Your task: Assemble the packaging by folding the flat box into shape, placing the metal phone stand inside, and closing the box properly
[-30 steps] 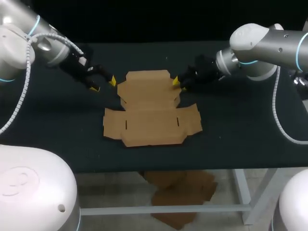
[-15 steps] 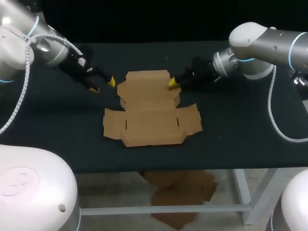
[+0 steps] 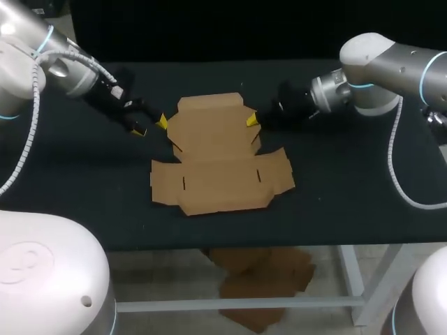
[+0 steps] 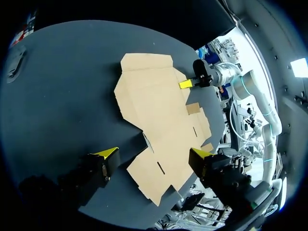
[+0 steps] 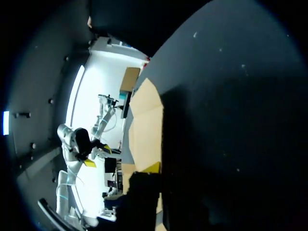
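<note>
The flat brown cardboard box [image 3: 220, 178] lies unfolded in the middle of the black table. Its rear flap [image 3: 209, 122] is tilted up off the cloth. My right gripper [image 3: 251, 120] is shut on that flap's right edge; in the right wrist view the cardboard [image 5: 144, 125] runs away from its yellow tip [image 5: 153, 167]. My left gripper [image 3: 150, 125] stands open by the flap's left edge, apart from it. In the left wrist view its gripper [image 4: 154, 154] straddles a corner of the box [image 4: 154, 106], and my right gripper [image 4: 186, 84] shows across the sheet. What looks like the phone stand lies on the table at the far left of the left wrist view.
The black table top [image 3: 349, 181] extends to both sides of the box. Its front edge [image 3: 230, 246] runs a short way in front of the box's near flap.
My right gripper has closed on the rear flap's right edge, and the flap has risen off the table. The left gripper has barely shifted and stays open.
</note>
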